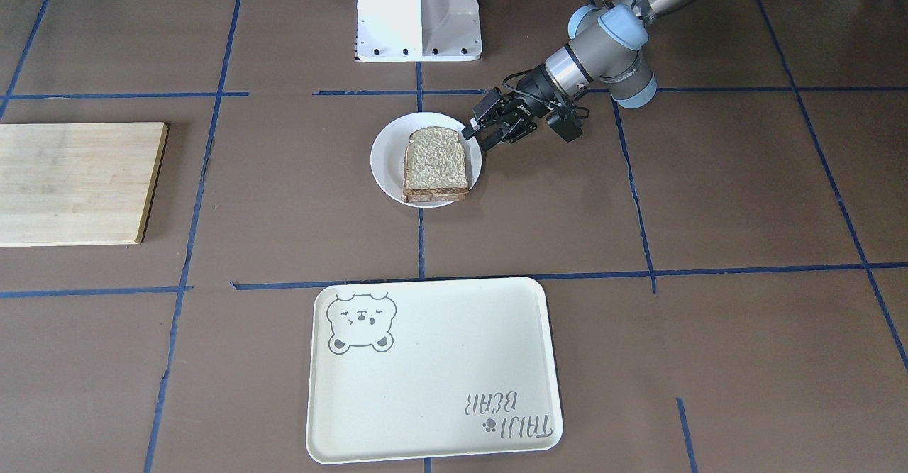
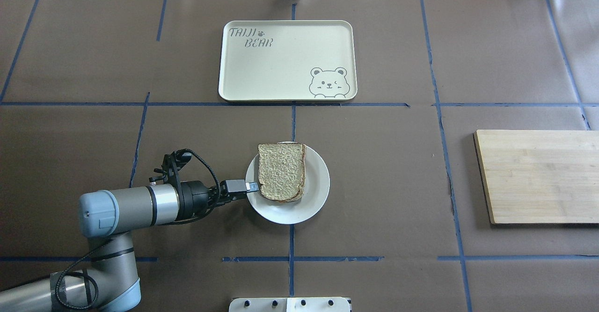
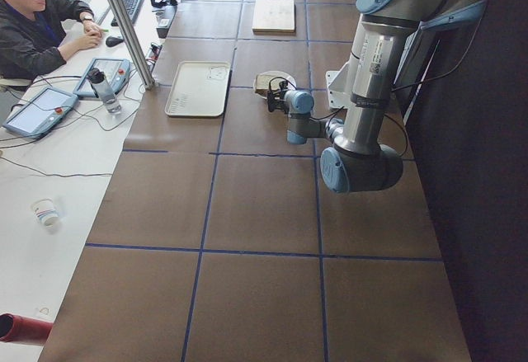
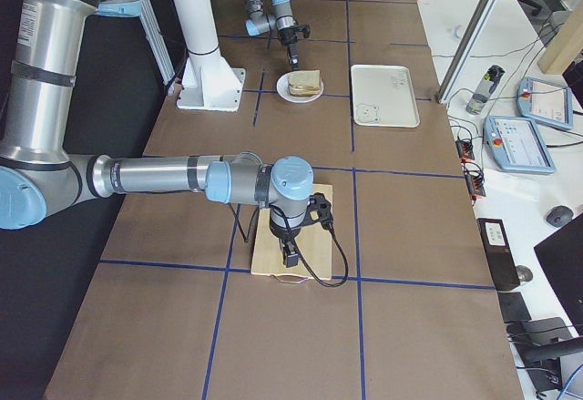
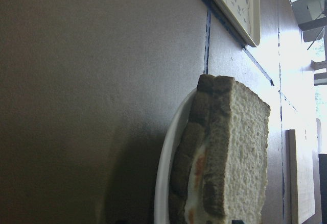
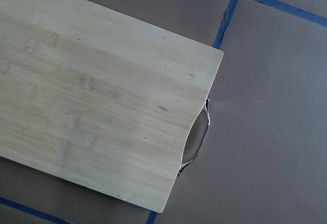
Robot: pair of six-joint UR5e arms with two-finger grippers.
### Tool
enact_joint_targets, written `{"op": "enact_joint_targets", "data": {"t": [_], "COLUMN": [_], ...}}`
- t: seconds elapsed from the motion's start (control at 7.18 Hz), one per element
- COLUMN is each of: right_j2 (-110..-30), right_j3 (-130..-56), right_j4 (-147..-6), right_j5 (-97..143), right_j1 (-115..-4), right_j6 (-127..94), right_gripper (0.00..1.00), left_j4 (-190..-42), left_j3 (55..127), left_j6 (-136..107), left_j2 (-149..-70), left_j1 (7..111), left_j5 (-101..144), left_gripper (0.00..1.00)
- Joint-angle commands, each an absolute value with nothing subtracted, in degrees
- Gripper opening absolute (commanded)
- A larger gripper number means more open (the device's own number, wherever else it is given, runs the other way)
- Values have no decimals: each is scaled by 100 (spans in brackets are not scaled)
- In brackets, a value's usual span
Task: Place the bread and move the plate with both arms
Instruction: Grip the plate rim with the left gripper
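At the far left we see the left arm [image 2: 135, 206] reaching low across the counter [image 2: 383, 171]. Its left end effector [image 2: 252, 187] is turned on its side at the near rim of the plate [image 2: 311, 199]. Its jaws look released, one above and one below the rim, not clenched on it. Just ahead of its tips the bread [image 2: 281, 171] lies flat on the plate, stacked on a second slice [image 5: 184, 168], with white and orange filling showing between them. Further ahead of that end effector, well apart from the plate, sits the cream bear tray [image 2: 285, 64]. Far off to its right lies a wooden board [image 2: 538, 176]. The right end effector [image 4: 289, 259] hangs directly over the board's handle end, pointing down. It is released, not clenched.
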State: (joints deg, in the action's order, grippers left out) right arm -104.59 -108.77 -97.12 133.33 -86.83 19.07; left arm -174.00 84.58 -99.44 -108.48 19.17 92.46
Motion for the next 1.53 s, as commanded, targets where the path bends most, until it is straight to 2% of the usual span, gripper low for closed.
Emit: {"op": "enact_joint_targets", "data": {"t": [0.0,0.42,0.84,1.11,1.25,1.39], "right_j2": [-10459,-10459,-10468,-10468,-10468,-10468], "right_j3": [-10890,-10890,-10890,-10881,-10872,-10872], "right_j4": [-9712,-9712,-9712,-9712,-9712,-9712], "right_j5": [13342,13333,13333,13342,13333,13342], "right_j1": [-8684,-8684,-8684,-8684,-8684,-8684], "right_j6": [1907,1907,1907,1907,1907,1907], "right_gripper": [100,100,100,100,100,100], "left_j4": [-17402,-17394,-17394,-17402,-17411,-17446], "left_j3": [8403,8280,8113,8095,8095,8103], "left_j6": [-10063,-10063,-10063,-10072,-10072,-10090], "left_j2": [-10863,-10942,-11056,-11170,-11223,-11232], "left_j1": [1916,1916,1907,1916,1916,1925], "left_j5": [9237,9237,9237,9237,9229,9194], "left_gripper": [53,51,30,19,19,12]}}
